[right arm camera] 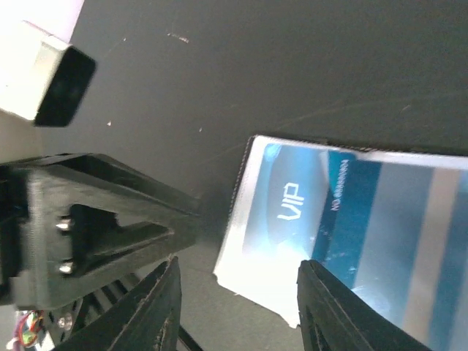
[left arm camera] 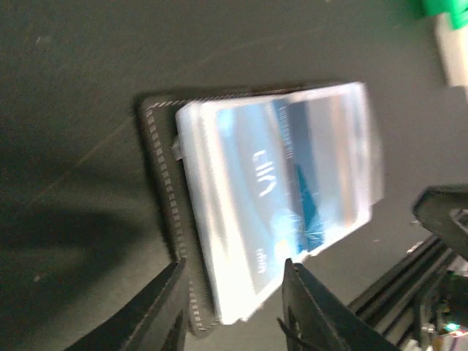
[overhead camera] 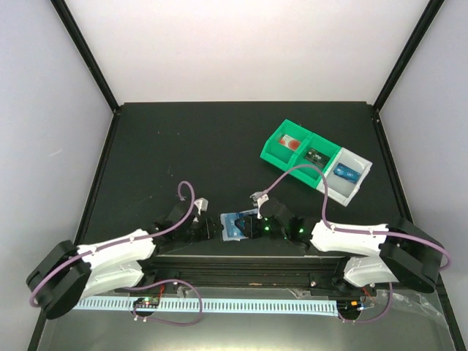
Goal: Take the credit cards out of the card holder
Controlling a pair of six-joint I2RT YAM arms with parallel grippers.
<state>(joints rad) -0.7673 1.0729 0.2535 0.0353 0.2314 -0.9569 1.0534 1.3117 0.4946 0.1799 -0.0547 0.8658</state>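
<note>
Left gripper and right gripper each stand part-open near an end of the card holder, which lies flat on the black table by the arm bases; neither pinches it. One credit card sits in the tray, and another credit card shows inside the holder, so I judge the job part done. White walls enclose the table.

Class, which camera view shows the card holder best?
The left wrist view: nearly the whole card holder shows, though blurred. The right wrist view shows one end only; the top view shows it tiny.
</note>
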